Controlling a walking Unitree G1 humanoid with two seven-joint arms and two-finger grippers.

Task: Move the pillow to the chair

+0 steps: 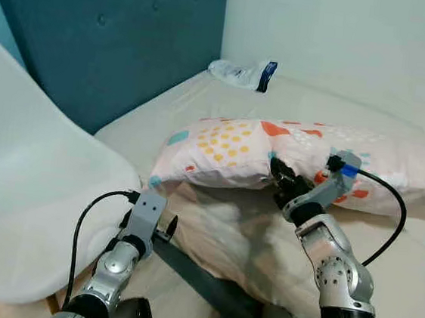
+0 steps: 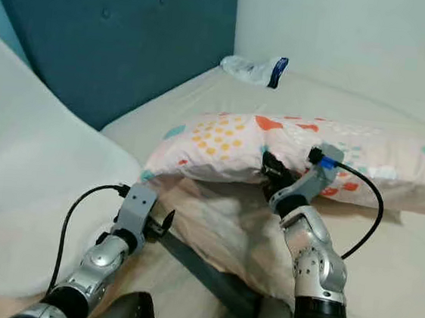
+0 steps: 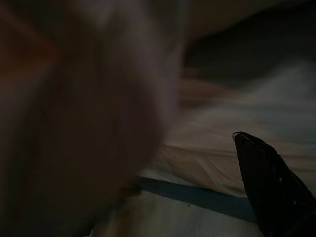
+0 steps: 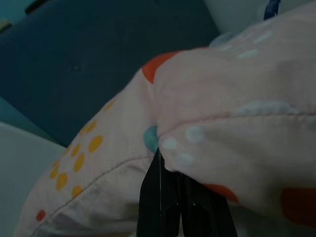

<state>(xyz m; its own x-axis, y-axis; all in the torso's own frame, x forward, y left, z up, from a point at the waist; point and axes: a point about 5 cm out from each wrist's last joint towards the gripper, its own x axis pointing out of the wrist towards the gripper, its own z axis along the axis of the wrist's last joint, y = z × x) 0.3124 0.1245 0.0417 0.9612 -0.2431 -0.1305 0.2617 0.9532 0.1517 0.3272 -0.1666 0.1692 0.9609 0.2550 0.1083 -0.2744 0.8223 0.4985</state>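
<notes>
A bed point(image 1: 400, 110) with a cream sheet carries the scene, backed by a dark teal padded headboard point(image 1: 119, 35) and a pale wall. A white moulded chair point(image 1: 35, 186) stands at the bedside, just beside the left arm and apart from the pillow. The pillow point(image 1: 229, 149), pale pink with yellow dots and orange and teal patches, lies lengthwise on the bed, its near edge bunched and lifted where the right gripper point(image 1: 280, 180) meets it. The right wrist view shows that gripper's black fingers point(image 4: 170, 197) pressed together on a fold of the pillow's seam, the fabric bulging above them. The left gripper point(image 1: 165, 228) hangs low between the chair's edge and the mattress side, close to the pillow's left end; one black finger point(image 3: 271, 182) shows in its dark, blurred wrist view, and whether these fingers are apart or together cannot be told. A small crumpled white and blue packet point(image 1: 244, 73) lies far beyond both grippers, near the wall.
</notes>
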